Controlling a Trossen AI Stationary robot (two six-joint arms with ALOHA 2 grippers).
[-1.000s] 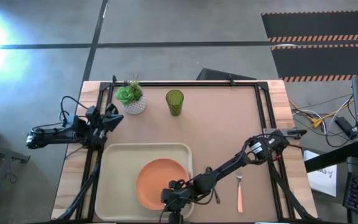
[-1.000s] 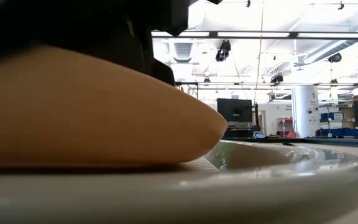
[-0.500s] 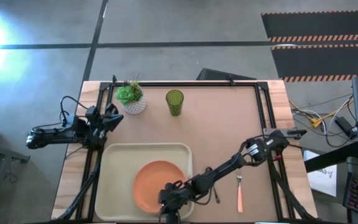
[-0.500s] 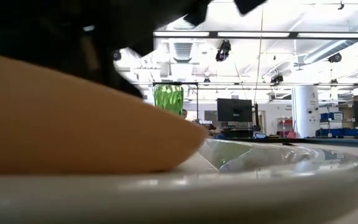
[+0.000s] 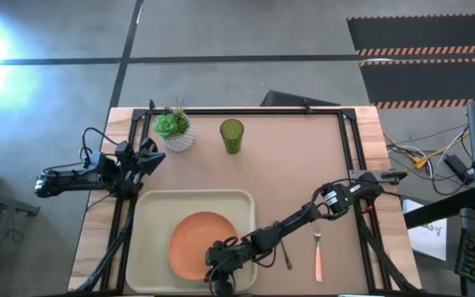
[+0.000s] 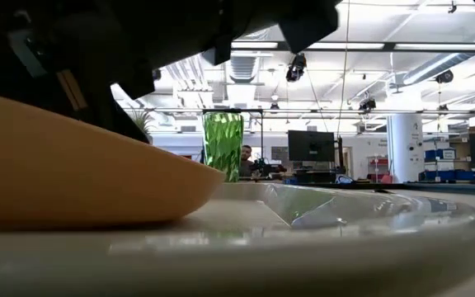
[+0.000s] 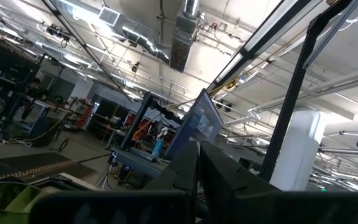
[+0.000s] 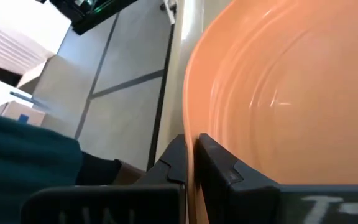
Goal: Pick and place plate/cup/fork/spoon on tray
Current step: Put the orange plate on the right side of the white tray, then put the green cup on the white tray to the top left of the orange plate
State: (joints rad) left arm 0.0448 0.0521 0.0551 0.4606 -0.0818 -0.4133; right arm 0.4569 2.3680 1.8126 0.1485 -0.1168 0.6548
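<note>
The salmon-orange plate (image 5: 195, 242) lies in the cream-white tray (image 5: 151, 206), near its front. My right gripper (image 5: 219, 262) is shut on the plate's rim at the near right. In the low view the plate (image 6: 72, 173) fills the left and the tray rim (image 6: 345, 239) runs below it. The green cup (image 5: 231, 135) stands at the table's far side. The fork (image 5: 318, 256) and the dark spoon (image 5: 287, 260) lie on the table right of the tray, the spoon partly under my right arm. My left gripper (image 5: 152, 157) is shut and empty beside the tray's far left corner. My right gripper pinches the plate's rim (image 8: 190, 124) between its two fingers (image 8: 219, 165), one on the inner face and one outside. It comes from the table's right, slanting down. The plate's underside shows in the low view, its right edge slightly raised over the tray floor.
A white pot with a green plant (image 5: 175, 132) stands at the far left, close to my left gripper. A dark frame runs around the table. Bare table lies between the cup and the tray's right side.
My right gripper has moved toward the table's left edge, carrying the plate along over the tray. In the low view the plate has drawn away leftward and uncovered the cup behind it.
</note>
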